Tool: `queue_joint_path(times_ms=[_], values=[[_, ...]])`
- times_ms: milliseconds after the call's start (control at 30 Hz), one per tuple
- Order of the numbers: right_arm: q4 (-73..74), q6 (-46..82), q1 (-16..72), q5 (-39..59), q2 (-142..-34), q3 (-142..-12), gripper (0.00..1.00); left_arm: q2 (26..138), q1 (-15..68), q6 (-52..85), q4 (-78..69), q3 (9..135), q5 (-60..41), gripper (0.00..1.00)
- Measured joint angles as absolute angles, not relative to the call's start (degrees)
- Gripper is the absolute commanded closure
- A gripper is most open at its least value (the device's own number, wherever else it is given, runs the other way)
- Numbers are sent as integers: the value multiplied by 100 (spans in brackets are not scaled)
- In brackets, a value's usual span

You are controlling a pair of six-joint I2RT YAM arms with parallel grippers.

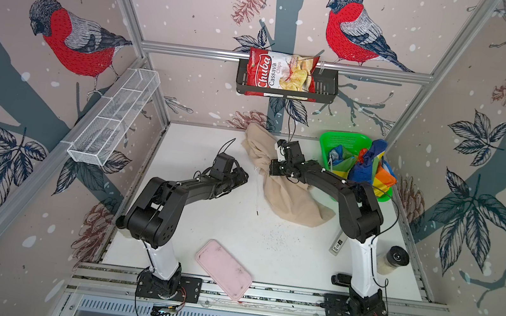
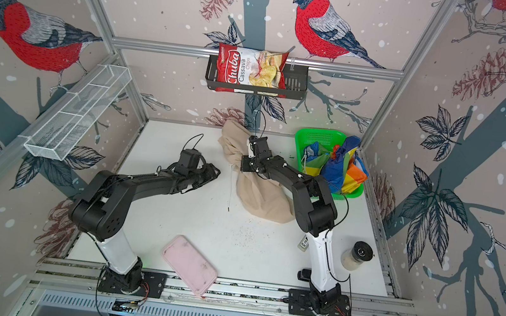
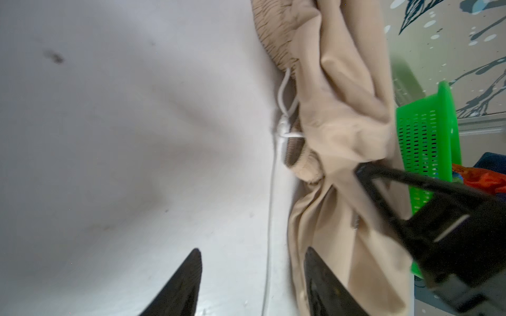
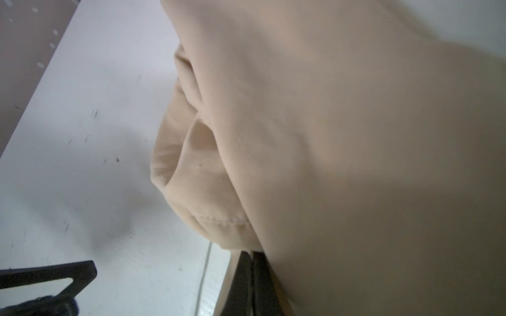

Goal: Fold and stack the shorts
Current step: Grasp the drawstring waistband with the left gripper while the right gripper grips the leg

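Right hand tight on beige shorts; left hand spread, just beside.

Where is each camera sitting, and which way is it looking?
Both top views: high above the front, looking down at the white table, both arms, beige shorts, and striped shorts heaped in the green basket.
Left wrist: on the left arm, looking past the open left jaws at the beige shorts, their drawstring and the basket; the right jaws show too.
Right wrist: on the right arm, pressed close to the beige shorts, which the shut right jaws pinch.
Shared: every view shows the beige shorts and the table.
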State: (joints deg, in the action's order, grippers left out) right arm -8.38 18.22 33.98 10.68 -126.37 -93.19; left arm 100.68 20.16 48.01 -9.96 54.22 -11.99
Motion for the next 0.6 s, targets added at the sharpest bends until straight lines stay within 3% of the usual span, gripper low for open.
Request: queue_joint_path(times_ms=[600], values=[[30, 2591, 2808, 1975, -13131, -9024, 100, 12223, 2832, 4604, 163, 8088, -486, 48]])
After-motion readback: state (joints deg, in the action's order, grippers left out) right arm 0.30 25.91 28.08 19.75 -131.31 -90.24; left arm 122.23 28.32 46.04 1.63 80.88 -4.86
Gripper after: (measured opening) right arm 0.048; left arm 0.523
